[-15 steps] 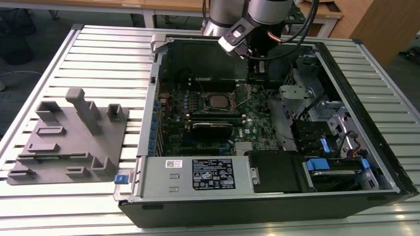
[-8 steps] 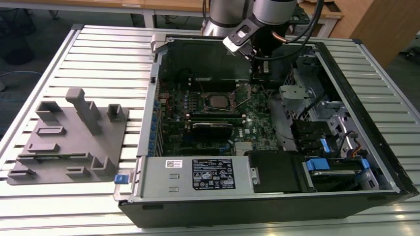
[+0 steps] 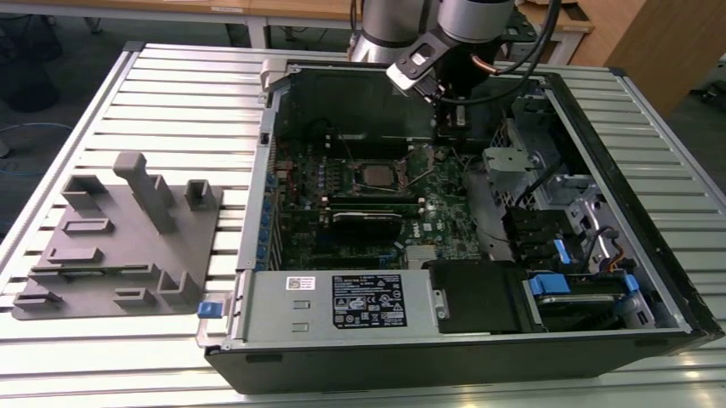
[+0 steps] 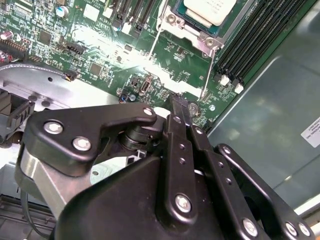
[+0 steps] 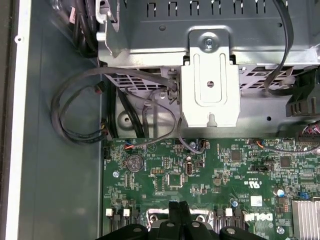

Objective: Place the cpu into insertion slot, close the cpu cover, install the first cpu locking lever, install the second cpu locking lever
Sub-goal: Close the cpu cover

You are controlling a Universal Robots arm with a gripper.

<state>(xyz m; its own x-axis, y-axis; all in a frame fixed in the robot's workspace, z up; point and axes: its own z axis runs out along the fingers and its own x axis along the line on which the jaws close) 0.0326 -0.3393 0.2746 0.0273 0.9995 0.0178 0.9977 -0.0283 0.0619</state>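
The cpu point(image 4: 210, 9), a pale silvery square, sits in the insertion slot point(image 3: 375, 174) on the green board. Around it lies the silver frame of the cpu cover point(image 4: 192, 32), which looks flat over the chip. Two thin metal locking levers point(image 4: 154, 45) point(image 4: 210, 70) stick out from the socket corners toward my gripper. The gripper point(image 4: 177, 102) is shut with nothing between its black fingers. It hovers over the board a short way from the socket, toward the case's front and the exterior view's right point(image 3: 451, 126). Its closed tips point(image 5: 178, 206) point at the board near a coin battery point(image 5: 134, 161).
A grey metal bracket point(image 5: 210, 85) and looped cables point(image 5: 75, 115) sit beside the board. Long black memory slots point(image 4: 255, 40) run alongside the socket. The power supply point(image 3: 340, 302) fills the near end of the case. A grey fixture tray point(image 3: 114, 238) lies on the slatted table.
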